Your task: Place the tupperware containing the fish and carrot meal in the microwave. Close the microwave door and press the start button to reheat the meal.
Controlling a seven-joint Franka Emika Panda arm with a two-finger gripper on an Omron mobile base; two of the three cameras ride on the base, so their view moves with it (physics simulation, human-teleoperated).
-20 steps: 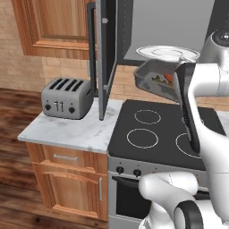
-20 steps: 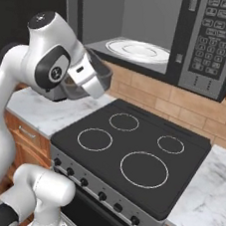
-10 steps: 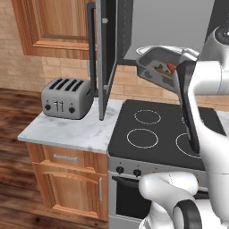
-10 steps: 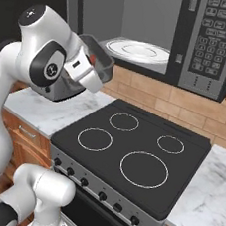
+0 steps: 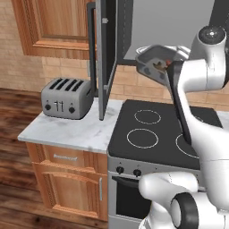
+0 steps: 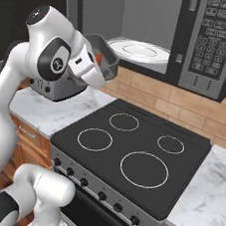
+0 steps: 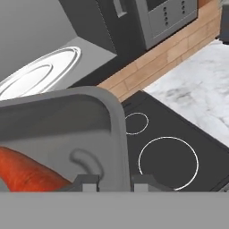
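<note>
My gripper point(image 7: 115, 182) is shut on the right rim of the grey tupperware point(image 7: 67, 129), one fingertip point(image 7: 87, 181) inside the wall and one outside. An orange-red carrot piece point(image 7: 27, 173) of the meal lies in the tub. The tupperware point(image 6: 105, 59) hangs tilted in the air just in front of the open microwave point(image 6: 194, 39), at the height of its cavity floor and left of the white turntable plate point(image 6: 140, 52). From the left, the tupperware point(image 5: 152, 67) sits before the cavity with the gripper point(image 5: 166, 67) on it. The microwave door point(image 5: 102, 53) stands swung wide open.
Under the microwave lies a black stove top point(image 6: 136, 148) with several burner rings. A grey toaster point(image 5: 67, 97) stands on the marble counter point(image 5: 76, 129) at the left. The microwave's button panel point(image 6: 214, 42) is at the right of the cavity. Wooden cabinets point(image 5: 58, 22) hang on the left.
The arm has lifted the tupperware from just below the microwave up to the level of the cavity opening and nearer to it. The grip has not changed.
</note>
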